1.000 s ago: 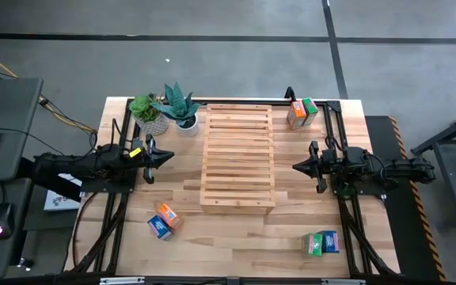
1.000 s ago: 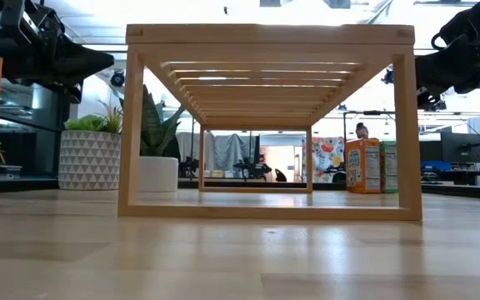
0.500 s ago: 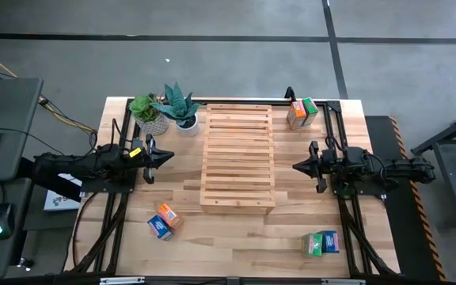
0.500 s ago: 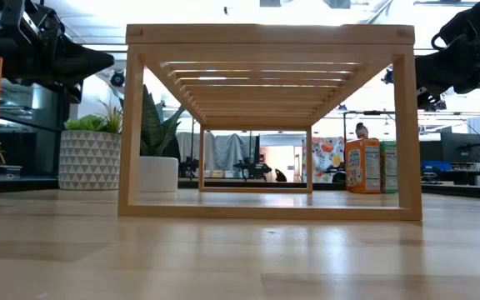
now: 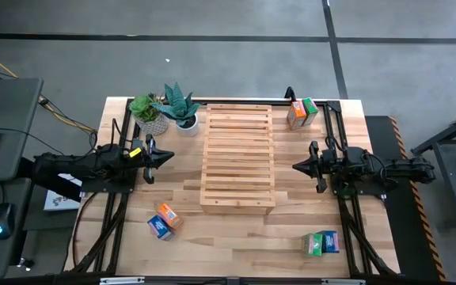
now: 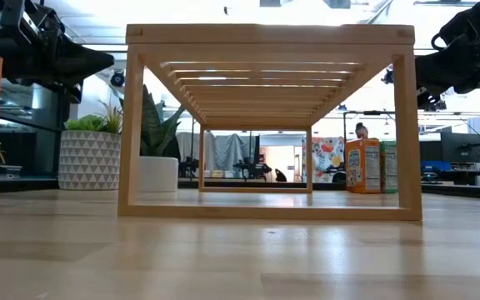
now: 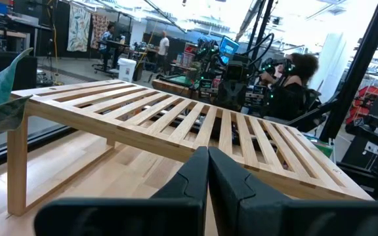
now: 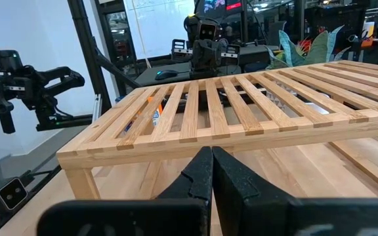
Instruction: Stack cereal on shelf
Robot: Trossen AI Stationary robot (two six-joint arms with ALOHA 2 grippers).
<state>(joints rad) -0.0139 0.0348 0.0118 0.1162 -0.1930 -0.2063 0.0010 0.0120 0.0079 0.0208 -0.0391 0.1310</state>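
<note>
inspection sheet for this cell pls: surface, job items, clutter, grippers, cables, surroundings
Surface: light wood tabletop, black frame rails along both sides.
Job's things: shelf at table centre, nothing on its slats. Cereal boxes in three pairs: far right corner, near left, near right.
Clutter: two potted plants by the shelf's far left corner.
Grippers: left gripper shut, empty, left of the shelf; right gripper shut, empty, right of the shelf.
Cables: yellow cable on the floor, left of the table.
Surroundings: desk with mouse at left; people among the workstations behind.
</note>
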